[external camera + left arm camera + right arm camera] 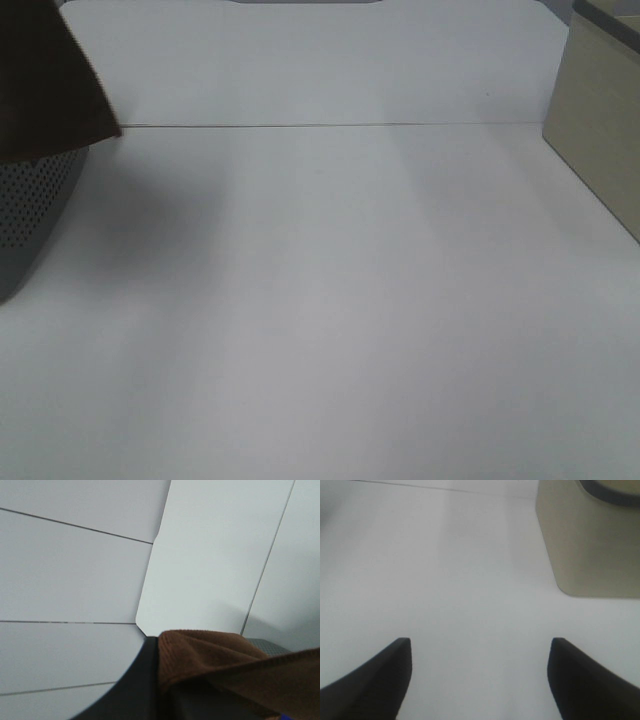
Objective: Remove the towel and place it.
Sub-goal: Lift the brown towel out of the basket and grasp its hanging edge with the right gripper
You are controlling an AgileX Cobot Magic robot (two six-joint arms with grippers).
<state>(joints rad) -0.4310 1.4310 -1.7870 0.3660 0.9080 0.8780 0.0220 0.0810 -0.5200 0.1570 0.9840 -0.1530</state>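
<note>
Dark brown terry, the towel [45,80] hangs above the grey basket [30,210] at the left edge of the table [320,300], clamped in the left gripper [190,695], while the right gripper [480,680] is spread wide apart over the tabletop.

White table [330,330] — matte, with one thin seam [320,125] running side to side toward the far end. At the left edge stands a grey perforated basket [35,210]; at the far right a beige box [600,130] — the two well apart.
</note>
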